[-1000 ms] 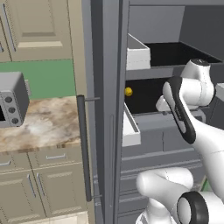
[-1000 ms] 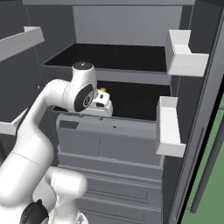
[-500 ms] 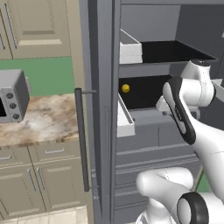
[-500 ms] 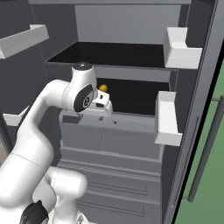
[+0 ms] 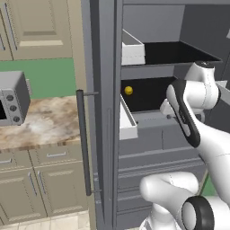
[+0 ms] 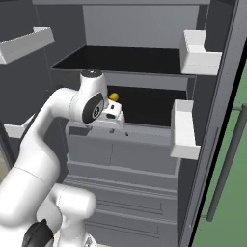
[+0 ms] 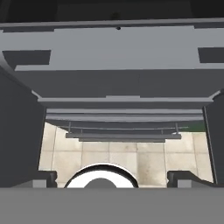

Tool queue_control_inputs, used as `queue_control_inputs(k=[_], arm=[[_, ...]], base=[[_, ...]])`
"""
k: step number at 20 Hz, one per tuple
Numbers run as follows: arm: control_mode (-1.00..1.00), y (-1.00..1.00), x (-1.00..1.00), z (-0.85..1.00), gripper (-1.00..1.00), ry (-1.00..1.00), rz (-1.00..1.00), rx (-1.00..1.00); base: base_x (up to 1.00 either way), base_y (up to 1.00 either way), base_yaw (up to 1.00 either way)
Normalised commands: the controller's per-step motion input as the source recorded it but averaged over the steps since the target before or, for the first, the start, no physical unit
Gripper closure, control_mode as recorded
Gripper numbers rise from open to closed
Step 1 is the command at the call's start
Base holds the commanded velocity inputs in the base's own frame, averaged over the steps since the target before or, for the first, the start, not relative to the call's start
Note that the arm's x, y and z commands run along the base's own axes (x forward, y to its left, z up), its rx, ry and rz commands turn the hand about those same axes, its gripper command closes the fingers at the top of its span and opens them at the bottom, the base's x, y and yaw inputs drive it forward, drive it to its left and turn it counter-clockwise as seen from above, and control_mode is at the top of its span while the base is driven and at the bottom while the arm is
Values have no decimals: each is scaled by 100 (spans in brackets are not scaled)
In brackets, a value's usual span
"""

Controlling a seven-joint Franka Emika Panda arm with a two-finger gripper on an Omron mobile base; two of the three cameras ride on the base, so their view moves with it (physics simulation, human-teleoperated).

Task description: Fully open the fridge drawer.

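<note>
Open fridge interior, arm bent over fridge drawer (image 6: 130, 132), gripper (image 6: 115, 124) at its rim, finger spacing seemingly wide

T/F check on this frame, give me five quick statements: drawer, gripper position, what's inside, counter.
1. The fridge holds a small yellow object on the black shelf above the drawer. True.
2. The gripper is up at the top shelf. False: it sits at the drawer's flat grey front rim, below that shelf.
3. A toaster oven stands on the marble counter beside the fridge. True.
4. The fridge door is shut. False: it stands open, with its long dark handle facing the counter.
5. The yellow object is clamped in the gripper. False: it lies on the black shelf above the drawer, apart from the hand.
</note>
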Motion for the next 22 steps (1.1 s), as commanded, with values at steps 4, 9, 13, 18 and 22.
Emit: queue_control_inputs(k=[4,9,13,18,22], arm=[[-100,0,32,0,-100,2,0,0],[-100,2,54,0,-100,2,0,0],[-100,0,43,-19,-100,0,0,0],[-100,0,37,-23,-100,0,0,0],[-100,0,38,-32,-100,0,0,1]], base=[[0,0,0],[0,0,0],[0,0,0],[0,0,0],[0,0,0]])
